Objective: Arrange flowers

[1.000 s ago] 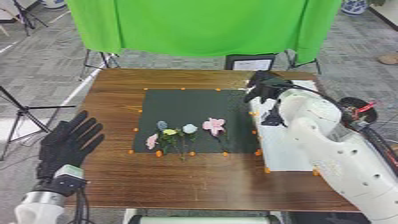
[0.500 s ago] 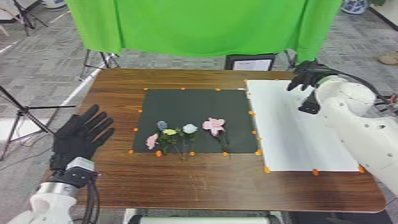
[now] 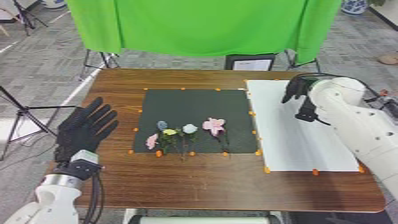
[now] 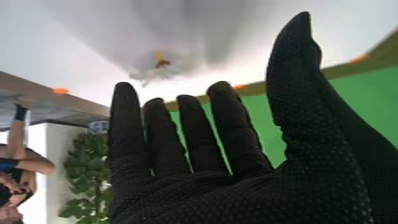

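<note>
black left hand (image 3: 80,132): left of the dark sheet (image 3: 191,105), fingers straight and spread, empty.
flowers (image 3: 213,124): loose on the dark sheet's near part, in no container; likely between picks.
white sheet (image 3: 293,142): just right of the dark sheet.
right hand (image 4: 209,197): right of the dark sheet, fingers straight, empty; next move probably calls for pinching one stem.

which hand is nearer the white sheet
Right. The right hand is over the white sheet; the left hand is by the table's left edge, across the dark mat from it.
</note>
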Motion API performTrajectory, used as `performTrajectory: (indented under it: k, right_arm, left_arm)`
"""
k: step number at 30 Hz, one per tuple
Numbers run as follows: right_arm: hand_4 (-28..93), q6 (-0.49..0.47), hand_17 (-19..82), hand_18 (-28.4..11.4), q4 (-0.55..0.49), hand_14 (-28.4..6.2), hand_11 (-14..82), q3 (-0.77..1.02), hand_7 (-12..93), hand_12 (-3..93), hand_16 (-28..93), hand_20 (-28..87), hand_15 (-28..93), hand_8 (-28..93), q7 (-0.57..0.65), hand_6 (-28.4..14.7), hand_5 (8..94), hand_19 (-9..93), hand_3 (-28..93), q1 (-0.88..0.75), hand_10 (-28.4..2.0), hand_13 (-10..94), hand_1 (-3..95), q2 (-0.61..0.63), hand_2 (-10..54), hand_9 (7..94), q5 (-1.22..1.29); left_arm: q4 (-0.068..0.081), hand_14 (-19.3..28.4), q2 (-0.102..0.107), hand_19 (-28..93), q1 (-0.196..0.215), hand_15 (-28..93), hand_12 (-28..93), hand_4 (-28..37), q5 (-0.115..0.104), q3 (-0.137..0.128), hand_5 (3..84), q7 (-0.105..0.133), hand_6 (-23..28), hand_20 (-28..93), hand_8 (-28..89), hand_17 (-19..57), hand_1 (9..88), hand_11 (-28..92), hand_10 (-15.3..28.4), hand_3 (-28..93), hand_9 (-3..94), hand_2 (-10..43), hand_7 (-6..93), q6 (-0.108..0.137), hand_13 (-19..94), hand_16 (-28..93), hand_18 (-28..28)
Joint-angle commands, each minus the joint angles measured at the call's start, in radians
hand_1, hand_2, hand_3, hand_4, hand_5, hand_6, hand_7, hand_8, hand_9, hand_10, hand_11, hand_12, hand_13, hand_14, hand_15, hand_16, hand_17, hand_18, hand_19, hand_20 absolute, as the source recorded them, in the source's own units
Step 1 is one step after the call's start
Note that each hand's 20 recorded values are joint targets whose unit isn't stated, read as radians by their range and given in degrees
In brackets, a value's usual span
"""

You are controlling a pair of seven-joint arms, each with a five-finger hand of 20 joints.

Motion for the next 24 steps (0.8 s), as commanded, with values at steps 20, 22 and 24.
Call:
performTrajectory:
  k: [20, 22, 24]
  right_arm:
    - [-28, 0.112, 42, -14.2, -0.112, -3.3, 8.5, 0.066, 27, 31.4, 33, 28, 28, -9, 0.017, 2.3, 60.2, 75, 63, -0.281, -6.6, 70, 58.5, 0.024, -7.3, 76.2, -0.064]
    - [-28, 0.154, 42, -14.0, -0.123, -2.5, 8.7, 0.065, 32, 36.8, 37, 29, 29, -8, 0.004, 2.8, 64.6, 76, 62, -0.3, -6.3, 73, 59.9, 0.031, -7.6, 81.1, -0.085]
    - [-28, 0.181, 42, -14.4, -0.13, -2.6, 10.3, 0.06, 36, 40.5, 40, 30, 32, -7, -0.007, 3.8, 68.6, 77, 62, -0.308, -6.3, 75, 60.7, 0.036, -7.3, 84.7, -0.091]
  left_arm:
    - [-0.013, 16.6, -0.011, 37, 0.013, 34, 14, -27.8, -0.022, 0.004, 38.8, -0.027, 10.0, 10, -8, -8.8, 28.4, 19, 16.7, 73, 32.7, 10.9, 12.7, 0.063, 22, -4, 16.4]
    - [-0.013, 16.6, -0.011, 37, 0.013, 35, 14, -27.7, -0.022, 0.002, 38.9, -0.028, 10.0, 10, -8, -8.8, 28.5, 19, 16.7, 73, 32.8, 11.0, 12.9, 0.064, 22, -4, 16.5]
    - [-0.013, 16.7, -0.009, 37, 0.017, 35, 14, -27.7, -0.024, -0.001, 39.0, -0.027, 10.0, 10, -8, -8.8, 28.4, 19, 16.7, 73, 32.8, 11.0, 13.0, 0.066, 22, -4, 16.4]
